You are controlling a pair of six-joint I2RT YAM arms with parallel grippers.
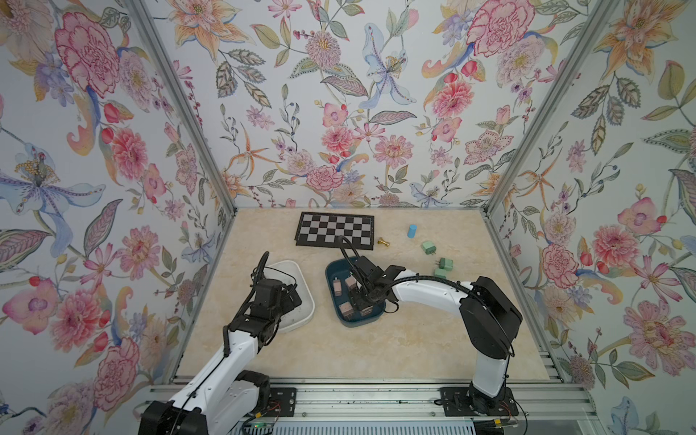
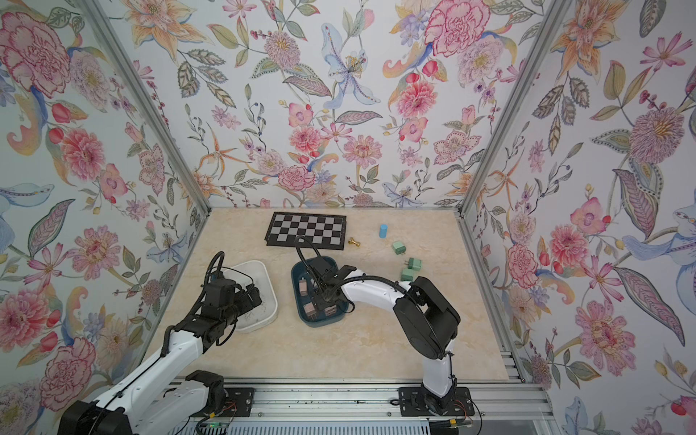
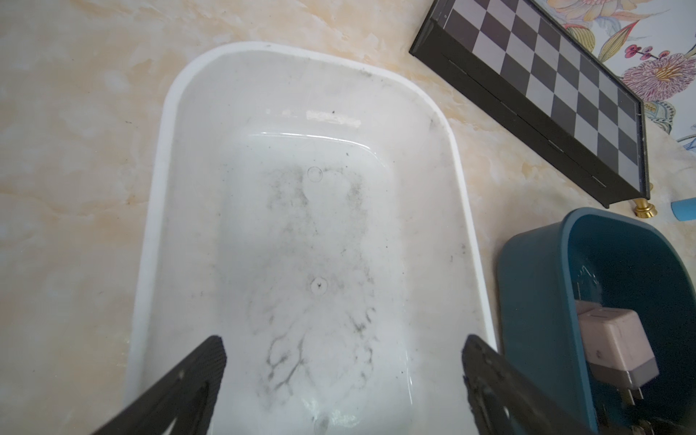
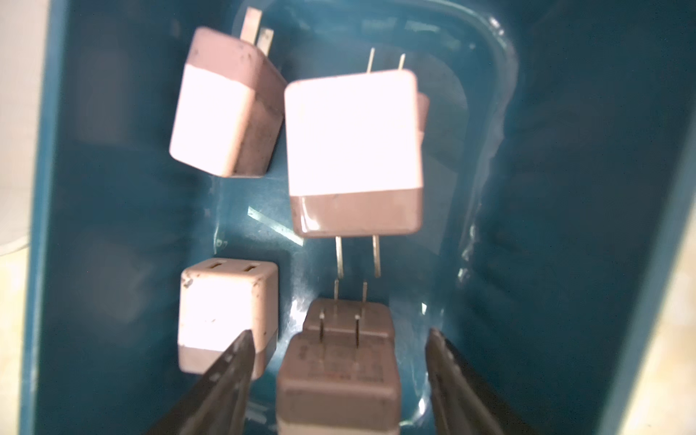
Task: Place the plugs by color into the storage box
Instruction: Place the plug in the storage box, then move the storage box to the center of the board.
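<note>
pink plugs [image 4: 354,150]: we count at least five lying in the teal tub [image 4: 565,188]; the exact number is unclear because a couple overlap in the right wrist view. no pink ones show on the table [image 1: 376,350] in either top view

nearest pink plug [image 4: 339,376] sits on the tub floor between the right gripper [image 4: 339,332] fingers, with a gap on both sides. so the jaws are spread and carry nothing, down inside the tub

green plugs [image 1: 428,247]: three, all loose on the table out to the right of the teal tub. two are almost touching, the third is a bit farther back and near the light blue cylinder [image 1: 412,231]

white tub [image 3: 165,150] is just left of the teal one and holds no plugs, only grey scuffs on its floor. left gripper [image 3: 344,346] hangs over it, fingers wide, nothing between them

our read: pink half looks done, green half not started. what's left is three picks from the right side of the table into the white tub

chessboard [image 1: 335,230] and brass piece [image 1: 381,241] sit at the back, outside both tubs; we'd leave them and the cylinder alone
</note>
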